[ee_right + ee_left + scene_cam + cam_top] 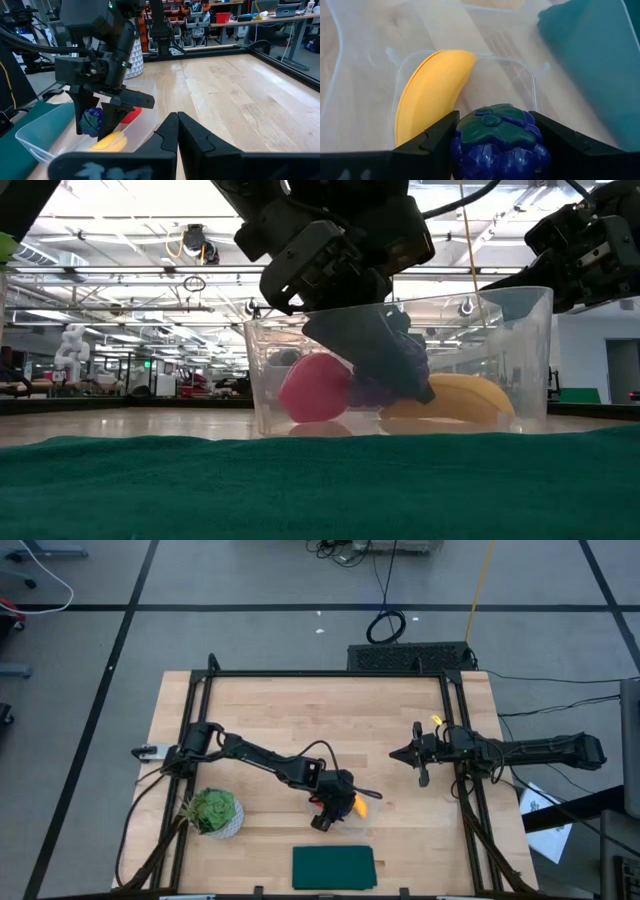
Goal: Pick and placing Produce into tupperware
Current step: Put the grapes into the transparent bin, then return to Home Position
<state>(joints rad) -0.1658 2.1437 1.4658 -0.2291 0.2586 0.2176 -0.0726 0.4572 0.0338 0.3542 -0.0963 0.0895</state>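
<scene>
The clear tupperware (520,350) stands on the wooden table just beyond the dark green cloth. On its floor lie the round red fruit (312,388) and the yellow banana (462,398). My left gripper (494,122) reaches down into the tupperware (532,80) and is part open around the purple grape bunch (497,142), next to the banana (432,90). My right gripper (400,754) waits shut above the table's right half, away from the tupperware; its own view shows the closed fingers (170,132). My left gripper has the purple grape bunch between its two fingers, one on each side of the bunch (457,150), its green leaf top (492,122) facing the wrist camera. The fingers come from above, slanting down into the tupperware. The bunch (398,365) sits low inside, beside the banana; whether it rests on the floor, I cannot tell.
A dark green cloth (333,867) lies flat at the table's near edge, right in front of the tupperware. A leafy green plant in a white pot (212,812) stands near the left edge. A black frame (452,730) runs around the table; bare wood spreads across the far half.
</scene>
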